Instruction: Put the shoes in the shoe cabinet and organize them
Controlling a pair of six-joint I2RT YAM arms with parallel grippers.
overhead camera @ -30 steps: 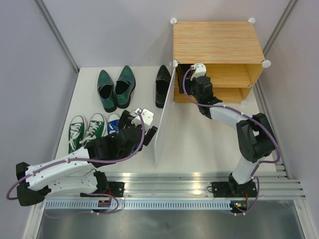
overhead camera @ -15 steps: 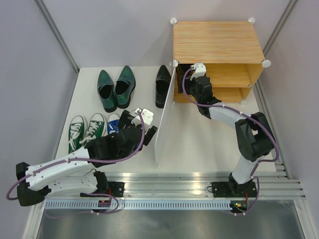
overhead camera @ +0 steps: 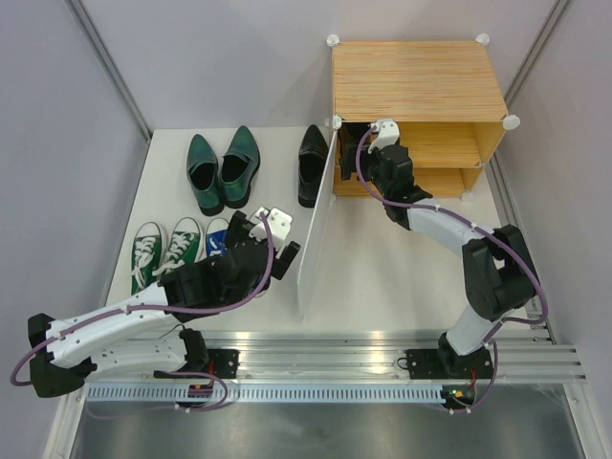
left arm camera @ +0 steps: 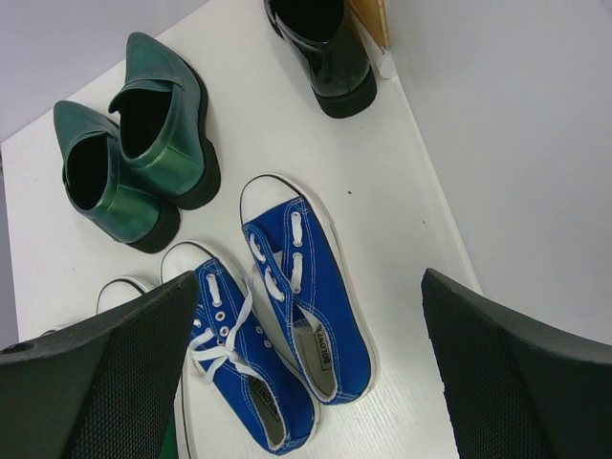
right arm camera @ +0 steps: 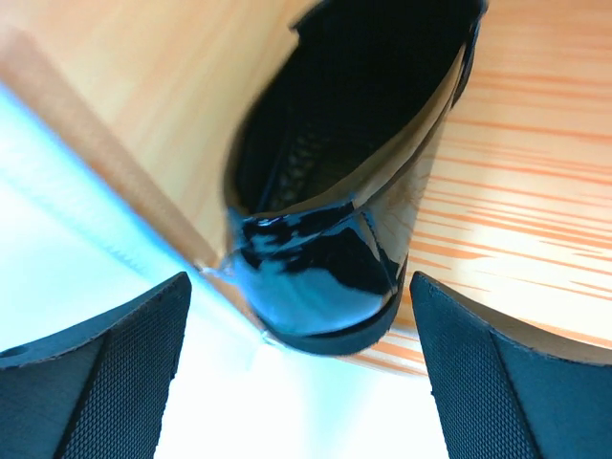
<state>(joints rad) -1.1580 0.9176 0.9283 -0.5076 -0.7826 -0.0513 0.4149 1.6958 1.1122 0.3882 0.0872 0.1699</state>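
My right gripper point(right arm camera: 304, 382) is spread wide either side of the glossy black leather dress shoe point(right arm camera: 325, 258), now on the light wood-grain shoe cabinet's point(overhead camera: 416, 81) shelf and hugging the side wall, leaving room for its mate, I reckon. My left gripper point(left arm camera: 306, 373), fingers apart, hovers above the blue canvas sneakers with white laces point(left arm camera: 287, 325) on the white table point(left arm camera: 382, 210), my likely next pick.

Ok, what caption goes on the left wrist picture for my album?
Open left pincer hovering over blue sneakers, with green leather shoes and one black shoe beyond.

Sneakers point(left arm camera: 311, 306) blue, white laces point(left arm camera: 277, 273); pointed shoes point(left arm camera: 163, 143) dark green; dress shoe point(right arm camera: 325, 258) glossy black; cabinet point(overhead camera: 416, 81) light wood-grain.
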